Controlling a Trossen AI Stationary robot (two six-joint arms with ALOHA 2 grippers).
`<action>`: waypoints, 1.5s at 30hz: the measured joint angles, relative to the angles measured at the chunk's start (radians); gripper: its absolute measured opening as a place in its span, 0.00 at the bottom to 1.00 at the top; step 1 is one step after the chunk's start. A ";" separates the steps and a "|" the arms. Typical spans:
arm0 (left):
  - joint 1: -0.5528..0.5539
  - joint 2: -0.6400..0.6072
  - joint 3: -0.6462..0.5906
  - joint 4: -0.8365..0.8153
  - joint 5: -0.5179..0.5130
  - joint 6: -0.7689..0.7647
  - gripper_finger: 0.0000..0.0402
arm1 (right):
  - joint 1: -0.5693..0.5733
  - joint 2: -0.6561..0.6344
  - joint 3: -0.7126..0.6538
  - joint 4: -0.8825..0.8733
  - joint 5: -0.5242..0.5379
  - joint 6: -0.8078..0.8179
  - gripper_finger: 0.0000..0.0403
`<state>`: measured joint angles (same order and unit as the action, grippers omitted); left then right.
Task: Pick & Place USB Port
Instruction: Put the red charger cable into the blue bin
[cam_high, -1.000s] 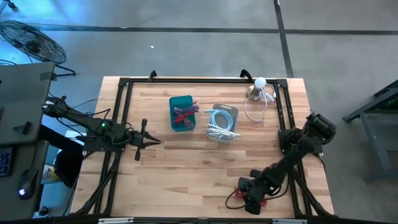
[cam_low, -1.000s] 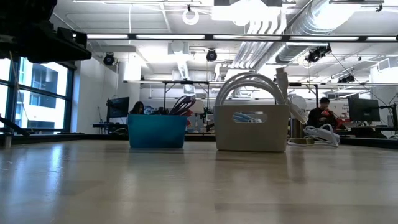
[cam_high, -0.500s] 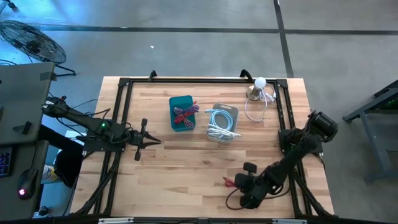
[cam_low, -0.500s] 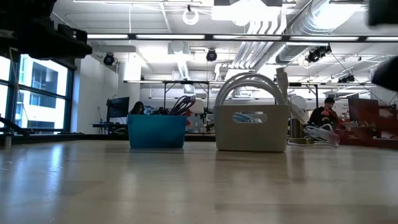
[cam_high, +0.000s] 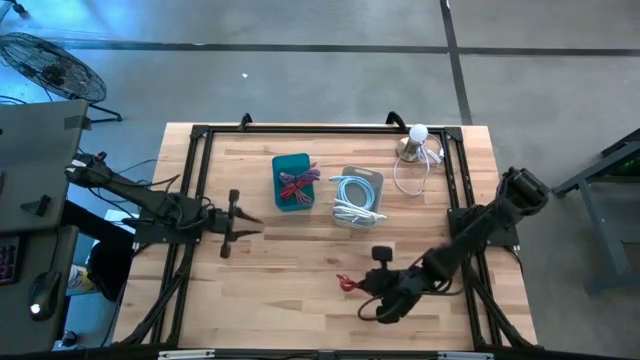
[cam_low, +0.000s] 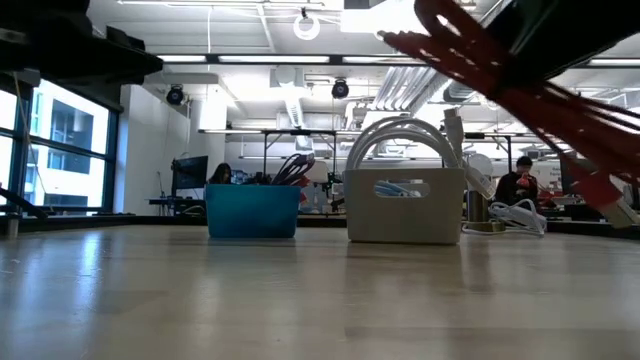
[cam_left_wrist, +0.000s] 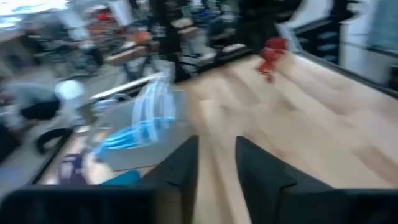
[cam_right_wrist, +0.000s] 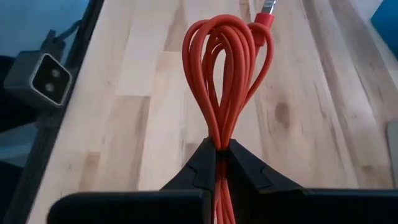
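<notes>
Right arm, nearest item. The right gripper (cam_right_wrist: 217, 148) is pressed together on the coiled orange-red USB cable (cam_right_wrist: 227, 68), pinching the loops at their waist. The coil hangs clear of the light wooden table (cam_high: 300, 280). The plug end points away from the wrist.

Change over the last second: this arm has come away from the table's near right corner. It now carries the cable on the near side of the teal plastic bin (cam_high: 291, 182), and right of it, closer than before but well apart from it. In the low view the red loops now cross the upper right, which they did not a second ago. I read this as pick done, transport under way.

Left arm: the left gripper (cam_high: 250, 226) waits left of the teal bin and slightly nearer, fingers (cam_left_wrist: 180, 171) a little spread, nothing between them.

Just right of the teal bin stands the grey-white plastic bin (cam_high: 358, 197) of white cables. The teal one already holds red cords, so it is the likely target.
</notes>
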<state>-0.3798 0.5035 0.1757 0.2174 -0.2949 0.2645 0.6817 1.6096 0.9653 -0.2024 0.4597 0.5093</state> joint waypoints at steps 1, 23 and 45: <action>0.000 0.005 0.000 0.017 -0.032 0.000 0.29 | -0.010 0.000 0.000 0.000 -0.007 -0.016 0.03; 0.000 0.065 0.001 0.158 -0.136 -0.140 0.79 | -0.364 -0.002 0.002 0.404 -0.312 -0.702 0.02; 0.000 0.471 0.013 0.724 -0.167 -0.109 0.79 | -0.512 -0.003 0.075 0.468 -0.497 -0.833 0.02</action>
<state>-0.3794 0.9742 0.1885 0.9414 -0.4617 0.1556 0.1699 1.6062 1.0405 0.2656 -0.0377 -0.3234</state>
